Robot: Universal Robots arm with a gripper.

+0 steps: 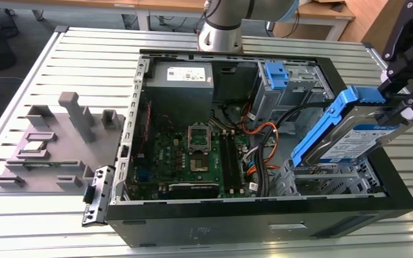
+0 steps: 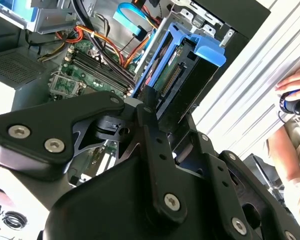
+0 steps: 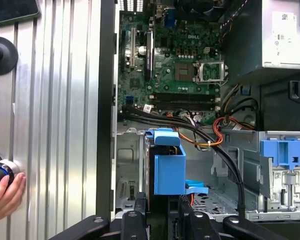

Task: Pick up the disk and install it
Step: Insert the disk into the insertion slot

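Observation:
The disk (image 1: 356, 135), a silver drive with a white-and-blue label in a blue caddy, hangs tilted over the metal drive cage (image 1: 332, 180) at the exterior view's right of the open computer case (image 1: 264, 223). My gripper (image 1: 401, 112) is shut on its upper end. In both wrist views the caddy sits between my black fingers, edge-on: the disk (image 2: 185, 62) points toward the case interior, and the disk (image 3: 167, 167) hovers just above the cage floor, with my gripper (image 3: 160, 212) behind it.
A lone blue bracket (image 1: 275, 74) sits in the far bay. Orange and black cables (image 1: 260, 137) run beside the cage, near the motherboard (image 1: 192, 156). A grey fixture (image 1: 56, 142) stands at the exterior view's left. A person's hand (image 3: 5, 192) rests on the slatted table.

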